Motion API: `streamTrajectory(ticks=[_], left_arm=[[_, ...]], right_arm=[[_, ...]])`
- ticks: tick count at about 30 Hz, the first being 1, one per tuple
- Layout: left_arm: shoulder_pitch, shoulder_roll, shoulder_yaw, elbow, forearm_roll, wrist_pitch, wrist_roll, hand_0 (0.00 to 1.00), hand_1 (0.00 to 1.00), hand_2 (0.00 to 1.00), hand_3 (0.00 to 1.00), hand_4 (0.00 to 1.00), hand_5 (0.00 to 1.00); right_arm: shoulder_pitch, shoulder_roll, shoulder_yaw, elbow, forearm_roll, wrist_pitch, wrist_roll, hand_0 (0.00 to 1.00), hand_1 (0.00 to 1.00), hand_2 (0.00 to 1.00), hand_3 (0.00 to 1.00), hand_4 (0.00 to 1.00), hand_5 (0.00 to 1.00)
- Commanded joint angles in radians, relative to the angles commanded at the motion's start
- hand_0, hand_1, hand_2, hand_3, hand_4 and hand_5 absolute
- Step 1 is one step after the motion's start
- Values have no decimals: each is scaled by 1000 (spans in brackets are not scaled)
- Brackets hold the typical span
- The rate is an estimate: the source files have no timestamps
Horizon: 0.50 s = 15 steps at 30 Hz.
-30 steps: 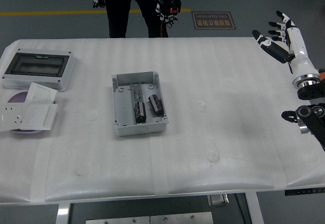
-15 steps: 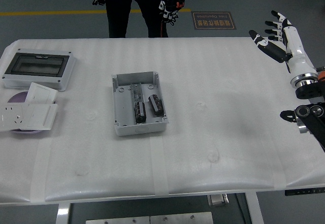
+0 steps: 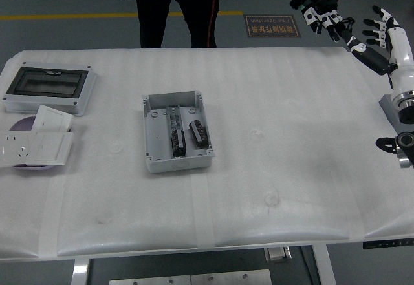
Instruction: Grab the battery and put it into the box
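While two black parts lie inside the grey box, the right hand hangs at the table's far right corner, fingers spread, holding nothing. A person's gloved hand reaches near it.

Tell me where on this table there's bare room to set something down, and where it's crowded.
Free: the whole stretch of table between the open grey box and the right hand at the far right edge, and the near strip in front of the box. Crowded: the left end, with the windowed enclosure and white socket plates.
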Motion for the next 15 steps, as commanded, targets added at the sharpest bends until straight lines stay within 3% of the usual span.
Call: streamTrajectory(ticks=[8, 15], left_arm=[[0, 11, 1, 3, -6, 0, -2, 606, 657, 582, 560, 573, 403], [1, 3, 16, 3, -22, 0, -3, 606, 657, 582, 561, 574, 403]], right_arm=[[-35, -5, 73, -11, -3, -4, -2, 746, 764, 838, 953, 845, 501], [-27, 0, 67, -20, -12, -1, -11, 748, 763, 841, 953, 846, 501]])
